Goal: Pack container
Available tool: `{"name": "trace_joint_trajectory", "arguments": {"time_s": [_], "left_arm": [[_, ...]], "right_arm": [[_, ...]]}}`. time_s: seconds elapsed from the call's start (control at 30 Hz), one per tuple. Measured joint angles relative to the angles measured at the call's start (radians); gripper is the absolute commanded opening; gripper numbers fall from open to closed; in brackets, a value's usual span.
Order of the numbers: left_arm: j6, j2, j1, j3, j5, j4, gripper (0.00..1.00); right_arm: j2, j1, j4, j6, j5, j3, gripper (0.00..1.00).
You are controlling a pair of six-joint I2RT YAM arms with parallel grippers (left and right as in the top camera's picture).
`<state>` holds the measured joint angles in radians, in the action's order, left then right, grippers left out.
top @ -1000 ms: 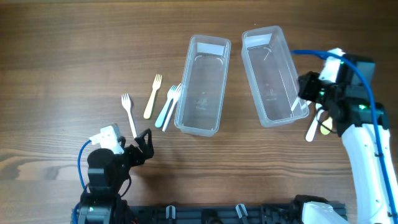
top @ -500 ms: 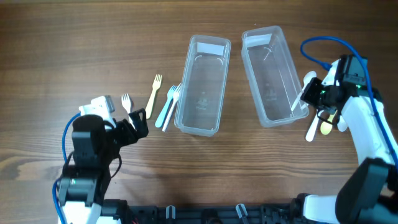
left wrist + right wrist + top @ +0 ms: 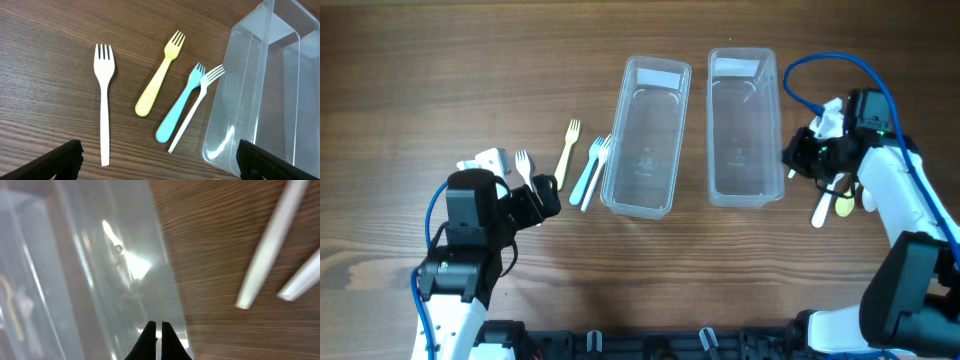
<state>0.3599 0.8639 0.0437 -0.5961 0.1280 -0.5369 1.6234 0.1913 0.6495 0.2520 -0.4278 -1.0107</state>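
Two clear empty containers stand side by side: the left container (image 3: 657,66) and the right container (image 3: 741,57). My right gripper (image 3: 790,160) is shut against the right container's right wall (image 3: 100,255), its fingertips (image 3: 158,327) pressed on the outside of the thin plastic. Left of the left container lie a white fork (image 3: 525,165), a yellow fork (image 3: 566,152), a blue fork (image 3: 586,172) and a thin white fork (image 3: 601,160). My left gripper (image 3: 542,195) is open and empty just in front of them; the left wrist view shows the white fork (image 3: 104,105), yellow fork (image 3: 160,82), blue fork (image 3: 181,107) and thin white fork (image 3: 197,102) between its wide-apart fingers (image 3: 160,160).
White utensils and a yellowish one (image 3: 842,205) lie on the wooden table right of the right container, under my right arm; two white handles (image 3: 270,245) show in the right wrist view. The left container's corner (image 3: 270,95) is at the right of the left wrist view.
My right gripper has swung the right container from tilted to parallel with the left container. My left arm has moved up and forward, toward the forks.
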Motion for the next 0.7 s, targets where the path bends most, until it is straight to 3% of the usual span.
{"name": "trace_joint_trajectory", "arguments": {"time_s": [0.3, 0.53, 0.67, 0.7], "left_arm": [[0.000, 0.002, 0.000, 0.000, 0.000, 0.003, 1.00], [-0.026, 0.020, 0.000, -0.001, 0.000, 0.052, 0.99], [-0.045, 0.123, 0.032, -0.004, -0.004, 0.106, 0.92], [-0.049, 0.160, 0.048, -0.006, -0.003, 0.121, 0.86]], "right_arm": [[0.000, -0.106, -0.029, -0.023, -0.043, 0.000, 0.04], [-0.021, -0.103, -0.029, -0.030, -0.018, 0.000, 0.04], [-0.127, -0.103, -0.029, -0.031, 0.019, 0.000, 0.04], [-0.164, -0.103, -0.030, -0.031, 0.029, 0.000, 0.04]]}}
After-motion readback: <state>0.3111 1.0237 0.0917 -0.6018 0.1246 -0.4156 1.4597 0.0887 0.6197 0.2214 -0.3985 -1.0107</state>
